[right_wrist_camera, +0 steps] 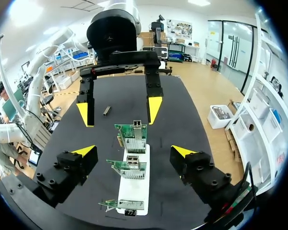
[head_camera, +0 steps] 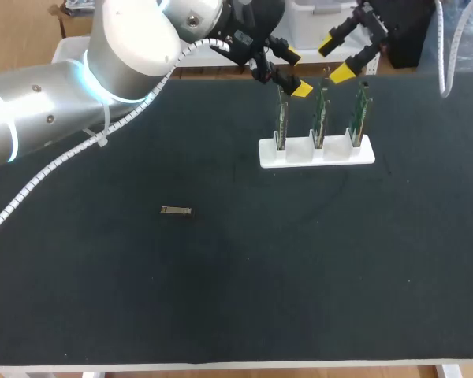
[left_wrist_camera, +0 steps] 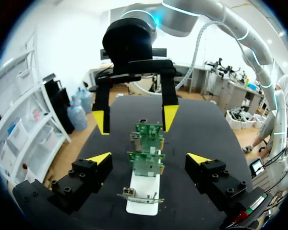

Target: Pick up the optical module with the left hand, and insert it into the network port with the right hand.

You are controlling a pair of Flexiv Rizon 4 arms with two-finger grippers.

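Note:
The optical module [head_camera: 175,210], a small metal bar, lies flat on the black mat [head_camera: 221,283] left of centre, far from both grippers; the right wrist view shows the module [right_wrist_camera: 106,111] beyond the left gripper. A white rack [head_camera: 315,152] holds three upright green circuit boards [head_camera: 321,114] with metal ports. My left gripper [head_camera: 296,72] hangs open above the rack's left end, holding nothing. My right gripper [head_camera: 337,58] is open above the right end, also with nothing in it. In each wrist view the boards [left_wrist_camera: 146,163] [right_wrist_camera: 132,136] stand ahead of open fingers, facing the other gripper.
The mat covers the whole table. The rack [left_wrist_camera: 143,199] [right_wrist_camera: 133,189] is the only raised obstacle, at the back right. My left arm [head_camera: 55,110] crosses the back left corner with its cable hose [head_camera: 31,185] hanging over the mat.

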